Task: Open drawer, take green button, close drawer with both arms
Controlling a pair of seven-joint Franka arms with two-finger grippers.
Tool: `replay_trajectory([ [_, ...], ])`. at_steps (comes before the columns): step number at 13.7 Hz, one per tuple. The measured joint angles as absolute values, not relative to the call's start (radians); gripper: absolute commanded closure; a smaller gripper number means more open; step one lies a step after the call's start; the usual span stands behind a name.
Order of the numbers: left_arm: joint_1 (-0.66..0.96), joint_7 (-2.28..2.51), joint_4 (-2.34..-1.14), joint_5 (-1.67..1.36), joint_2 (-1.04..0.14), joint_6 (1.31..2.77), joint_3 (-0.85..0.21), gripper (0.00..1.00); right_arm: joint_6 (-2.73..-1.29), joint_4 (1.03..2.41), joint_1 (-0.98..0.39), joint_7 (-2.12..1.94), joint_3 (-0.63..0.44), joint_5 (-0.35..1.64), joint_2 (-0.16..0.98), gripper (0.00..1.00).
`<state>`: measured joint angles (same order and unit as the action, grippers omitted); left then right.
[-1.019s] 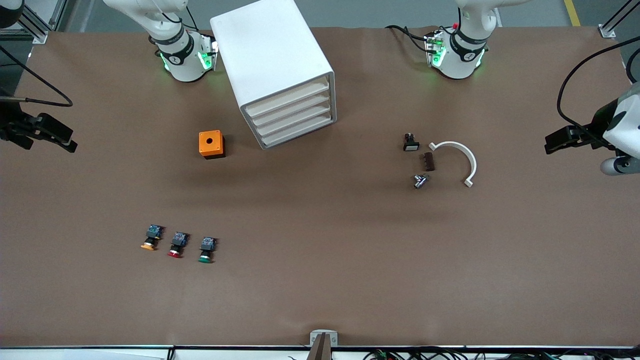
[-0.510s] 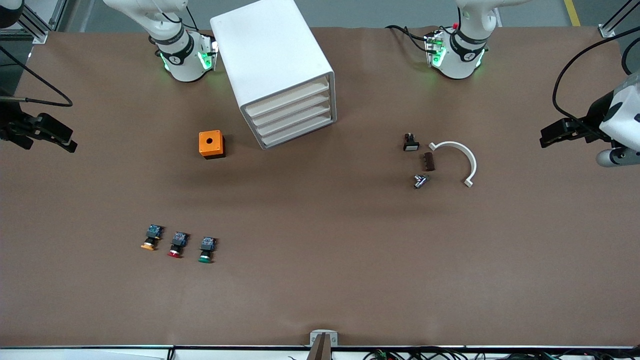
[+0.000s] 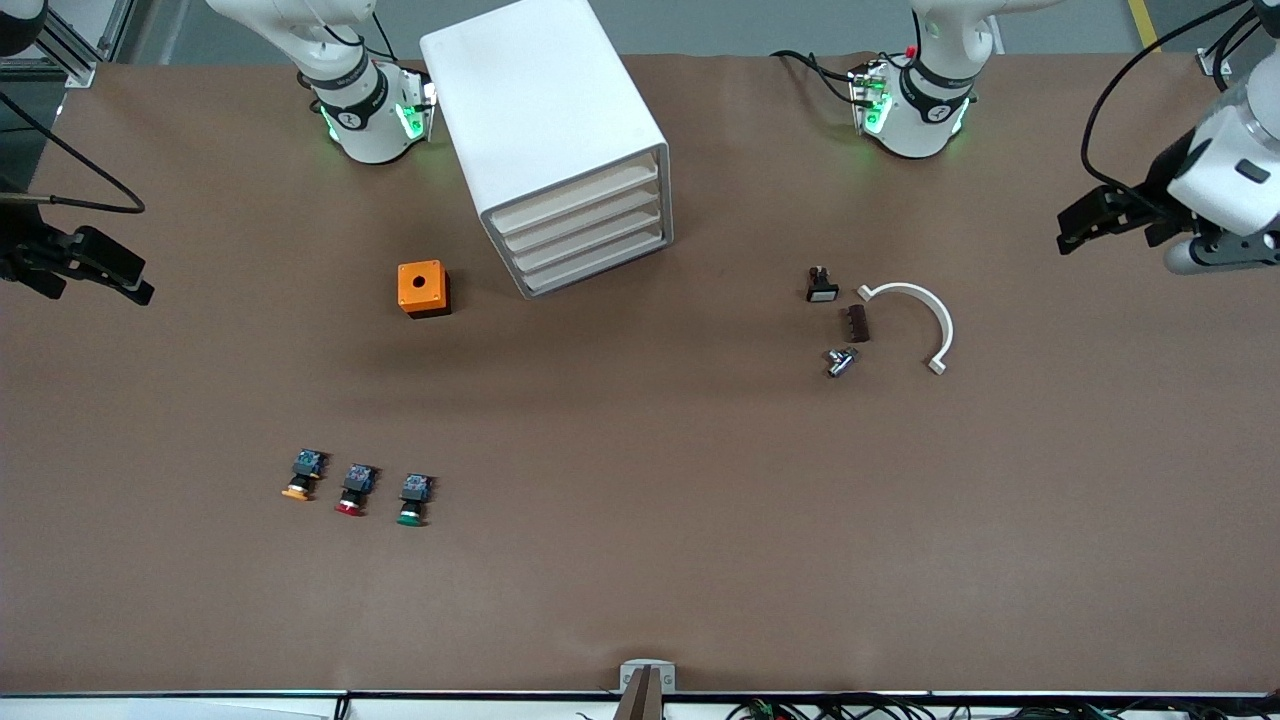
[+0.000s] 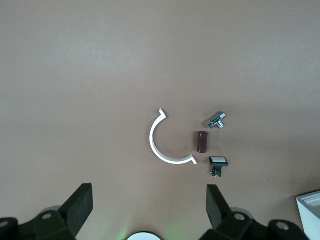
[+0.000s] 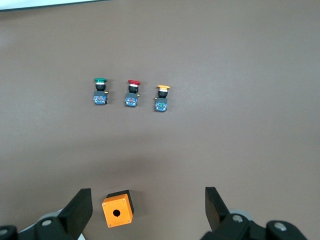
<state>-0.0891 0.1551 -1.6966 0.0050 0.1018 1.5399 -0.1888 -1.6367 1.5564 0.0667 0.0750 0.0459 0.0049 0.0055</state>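
The white cabinet (image 3: pixel 545 110) stands between the arm bases. Its four drawer fronts are shut, and the third drawer (image 3: pixel 592 242) is flush with the others. The green-capped button (image 3: pixel 411 500) lies on the table nearer the front camera, beside a red-capped and an orange-capped button; it also shows in the right wrist view (image 5: pixel 100 90). My left gripper (image 3: pixel 1085 222) is open and empty, up over bare table at the left arm's end; its own view (image 4: pixel 149 207) shows the jaws wide apart. My right gripper (image 3: pixel 120 275) is open and empty (image 5: pixel 147 207) over the right arm's end.
An orange box (image 3: pixel 423 288) with a round hole sits beside the cabinet. A white curved clamp (image 3: pixel 915 315), a small brown block (image 3: pixel 858 323), a white-capped button (image 3: pixel 821 285) and a metal piece (image 3: pixel 840 361) lie toward the left arm's end.
My left gripper has moved over the table toward the arm bases and a little toward the cabinet. The right arm has not moved. The objects lie as before.
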Motion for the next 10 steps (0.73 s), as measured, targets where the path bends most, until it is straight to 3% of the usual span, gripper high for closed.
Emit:
replay_trajectory([
  [10,-0.087,0.155,-1.721,0.005,0.155,1.552,-0.182,0.00,-1.637,1.556,0.067,0.075,0.046,0.005,0.005,0.00],
])
